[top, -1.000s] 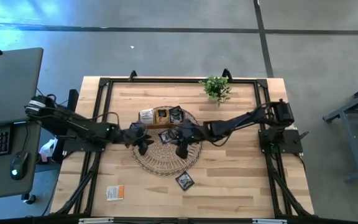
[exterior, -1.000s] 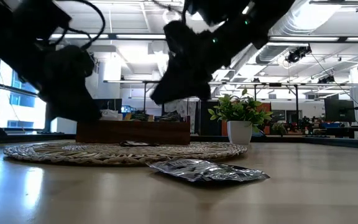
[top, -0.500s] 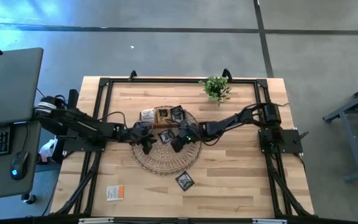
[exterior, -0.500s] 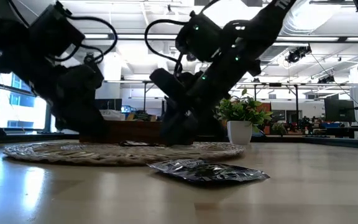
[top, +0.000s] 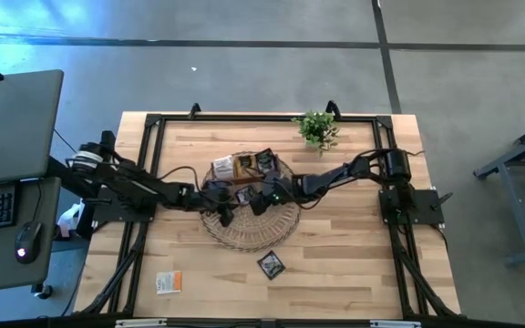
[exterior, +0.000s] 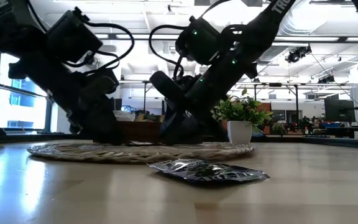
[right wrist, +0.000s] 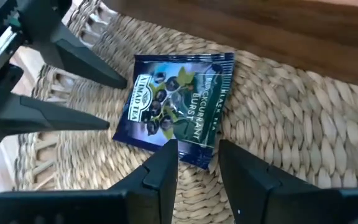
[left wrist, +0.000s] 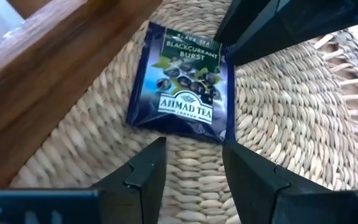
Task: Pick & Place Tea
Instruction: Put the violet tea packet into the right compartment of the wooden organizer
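A dark blue tea packet [left wrist: 182,84] lies flat on the round woven mat [top: 249,228], just in front of the wooden tray [top: 244,167], which holds more packets. My left gripper [left wrist: 194,168] is open and low over the mat on the packet's left side. My right gripper [right wrist: 199,165] is open and faces it from the right, with the packet [right wrist: 176,102] between the two. One right fingertip [right wrist: 168,152] stands at the packet's edge; whether it touches cannot be told. Another dark packet [top: 271,264] and an orange-and-white one [top: 168,282] lie on the bare table.
A small potted plant [top: 317,128] stands near the table's far edge. The tray's wooden wall [left wrist: 55,68] runs close behind the packet. The two grippers' fingers [left wrist: 278,25] point at each other at close range. The foil packet [exterior: 207,171] lies near the mat's near rim.
Both grippers have come down to the mat and closed in on the dark blue packet, the left moving right and the right moving left and toward the far edge. The mat, with the tray on it, has slid slightly toward the table's right.
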`<state>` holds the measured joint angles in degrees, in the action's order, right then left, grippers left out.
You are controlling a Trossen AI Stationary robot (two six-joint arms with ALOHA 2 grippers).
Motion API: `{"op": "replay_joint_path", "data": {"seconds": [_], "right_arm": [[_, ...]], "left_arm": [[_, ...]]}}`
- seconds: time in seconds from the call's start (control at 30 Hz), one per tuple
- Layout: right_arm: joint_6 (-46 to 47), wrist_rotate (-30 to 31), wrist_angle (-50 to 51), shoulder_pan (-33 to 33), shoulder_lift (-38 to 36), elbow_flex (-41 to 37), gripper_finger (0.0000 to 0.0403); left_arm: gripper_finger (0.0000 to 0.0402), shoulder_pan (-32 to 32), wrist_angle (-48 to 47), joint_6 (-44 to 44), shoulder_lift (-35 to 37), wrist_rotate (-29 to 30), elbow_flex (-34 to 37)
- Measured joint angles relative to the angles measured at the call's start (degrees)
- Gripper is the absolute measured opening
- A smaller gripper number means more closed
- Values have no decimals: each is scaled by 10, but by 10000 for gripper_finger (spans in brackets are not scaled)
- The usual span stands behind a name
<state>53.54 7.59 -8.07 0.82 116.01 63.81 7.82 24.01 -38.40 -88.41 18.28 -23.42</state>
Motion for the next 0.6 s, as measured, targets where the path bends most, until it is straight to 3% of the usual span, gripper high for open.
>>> {"op": "replay_joint_path", "data": {"seconds": [0.23, 0.5, 0.6], "right_arm": [[-10, 11, 9, 3, 0, 0, 108], [-49, 28, 13, 3, 0, 0, 19], [-65, 31, 11, 3, 0, 0, 6]], "left_arm": [[156, 0, -2, 6, -7, -4, -11], [156, 0, -2, 6, -7, -5, -11], [156, 0, -2, 6, -7, -9, -11]]}}
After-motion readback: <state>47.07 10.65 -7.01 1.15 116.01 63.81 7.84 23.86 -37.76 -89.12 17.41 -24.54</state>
